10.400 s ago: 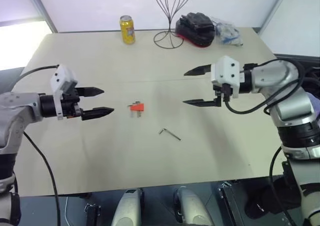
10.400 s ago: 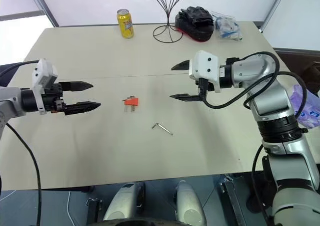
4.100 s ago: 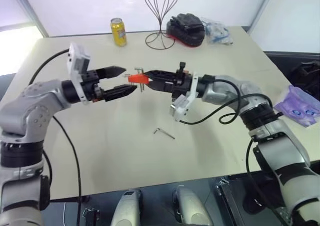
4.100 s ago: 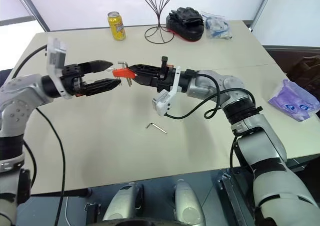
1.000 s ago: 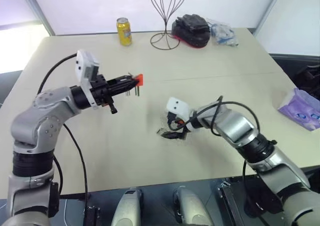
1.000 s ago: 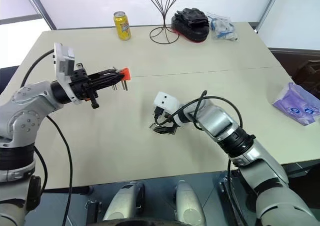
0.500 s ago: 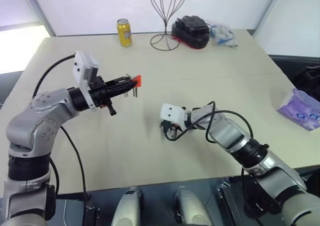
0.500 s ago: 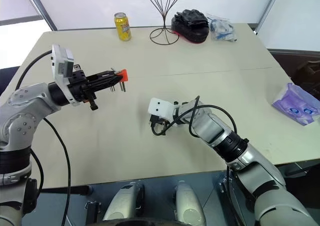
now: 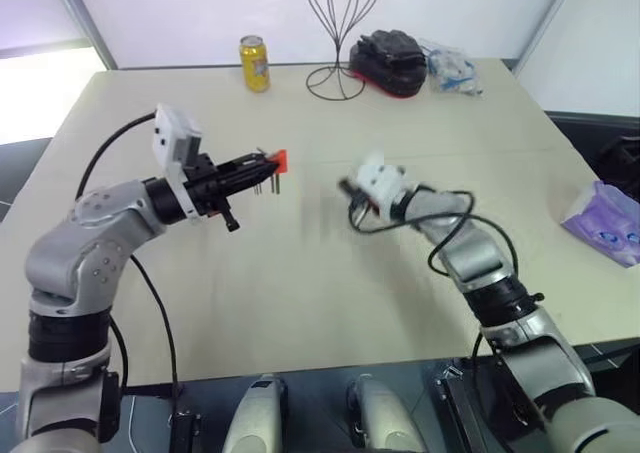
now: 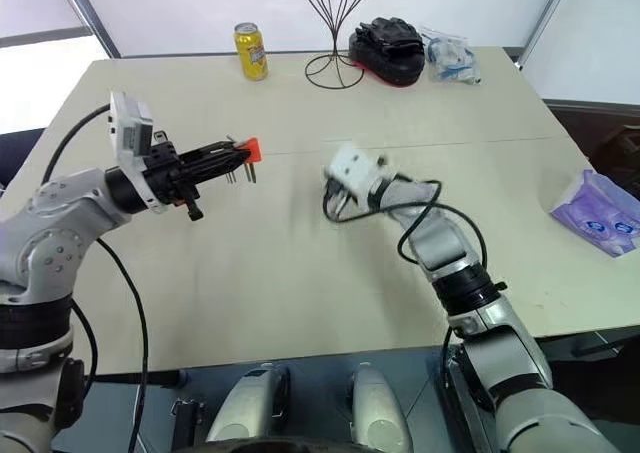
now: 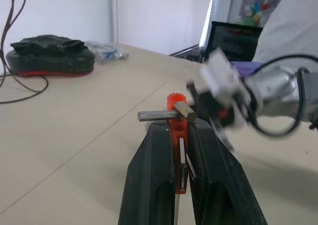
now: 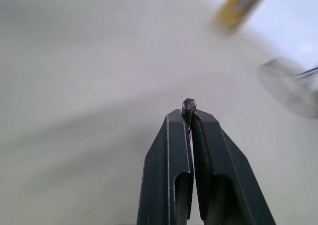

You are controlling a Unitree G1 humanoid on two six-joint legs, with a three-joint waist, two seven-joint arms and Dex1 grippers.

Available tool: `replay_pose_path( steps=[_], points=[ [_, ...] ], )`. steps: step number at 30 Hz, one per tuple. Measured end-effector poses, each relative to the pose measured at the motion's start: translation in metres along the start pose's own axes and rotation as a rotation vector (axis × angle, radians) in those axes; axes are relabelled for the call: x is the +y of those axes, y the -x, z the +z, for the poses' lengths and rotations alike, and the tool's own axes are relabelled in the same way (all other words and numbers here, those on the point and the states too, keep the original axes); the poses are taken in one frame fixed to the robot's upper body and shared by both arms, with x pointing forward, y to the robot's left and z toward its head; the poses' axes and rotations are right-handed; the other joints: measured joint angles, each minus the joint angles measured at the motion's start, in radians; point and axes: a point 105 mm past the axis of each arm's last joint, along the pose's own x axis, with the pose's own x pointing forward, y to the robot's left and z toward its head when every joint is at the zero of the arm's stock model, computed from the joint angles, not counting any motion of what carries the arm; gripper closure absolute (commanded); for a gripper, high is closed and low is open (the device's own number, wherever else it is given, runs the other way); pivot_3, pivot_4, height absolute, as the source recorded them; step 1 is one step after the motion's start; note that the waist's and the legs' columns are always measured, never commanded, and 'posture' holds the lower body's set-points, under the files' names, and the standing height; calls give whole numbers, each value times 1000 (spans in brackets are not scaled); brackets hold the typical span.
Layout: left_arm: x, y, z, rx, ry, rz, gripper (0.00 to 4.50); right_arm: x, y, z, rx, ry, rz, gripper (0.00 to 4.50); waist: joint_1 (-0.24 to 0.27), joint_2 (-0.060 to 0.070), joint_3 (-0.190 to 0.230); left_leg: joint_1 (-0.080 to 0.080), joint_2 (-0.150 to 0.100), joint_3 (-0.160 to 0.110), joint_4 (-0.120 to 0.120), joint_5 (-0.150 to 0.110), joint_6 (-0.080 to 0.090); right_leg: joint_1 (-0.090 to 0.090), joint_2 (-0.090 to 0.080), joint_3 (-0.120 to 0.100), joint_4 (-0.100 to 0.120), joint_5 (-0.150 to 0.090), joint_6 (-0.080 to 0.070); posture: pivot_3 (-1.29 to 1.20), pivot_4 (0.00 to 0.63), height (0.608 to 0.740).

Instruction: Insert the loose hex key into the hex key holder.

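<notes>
So the pickup part looks done and this is the carry-over step. Closest to the camera, mid-frame right of centre, the right gripper point(image 12: 190, 116) is up off the table point(image 9: 300, 303) and clamped tight on the loose hex key point(image 12: 189, 106). In the right wrist view you can see the key's hex end poking out just past the pinched fingertips. It's blurry in the head views, so I can't tell how the key's bent leg is oriented.

A bit further back and toward the left of the frame, the left gripper point(image 11: 180, 135) is squeezed onto the hex key holder point(image 9: 277, 160), holding it in the air with its short keys sticking out. The two are apart, with a clear gap of table between them.

Way at the back, top of frame: a yellow can point(image 9: 254, 63), a wire stand point(image 9: 337, 33) and a black bundle point(image 9: 390, 61), none of it in the way.

Next move, I'd guess: bring the key tip across to the holder, line it up with a free slot, then push it straight in. Tiny target, so alignment is everything.
</notes>
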Motion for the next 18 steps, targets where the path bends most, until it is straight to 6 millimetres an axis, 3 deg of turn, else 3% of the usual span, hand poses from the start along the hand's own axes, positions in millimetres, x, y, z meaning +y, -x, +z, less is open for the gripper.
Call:
replay_pose_path(
  steps=[4, 7, 13, 18],
  points=[
    [3, -6, -4, -14, 7, 10, 4500, -48, 5, 41, -186, -76, -266, 4453, 0, 0, 0, 0, 0, 0, 0, 0, 0, 0, 0, 0, 0, 0, 0, 0, 150, 740],
    [6, -11, -10, -22, 25, 22, 4500, -62, 10, 68, -321, -186, -357, 4453, -2, 0, 0, 0, 0, 0, -1, 0, 0, -1, 0, 0, 0, 0, 0, 0, 150, 740],
    [16, -24, -8, -49, 17, 51, 4500, -40, 7, 103, -515, -459, -290, 4453, -1, 0, 0, -1, 0, 0, 0, 0, 0, -1, 0, 0, 1, 0, 0, 0, 150, 740],
    [15, -30, -3, -60, 12, 36, 4500, -15, 0, 121, -592, -521, -198, 4453, -2, 0, 0, -1, 0, 0, 0, 0, 0, -1, 0, 0, 1, 0, 0, 0, 150, 740]
  ],
)
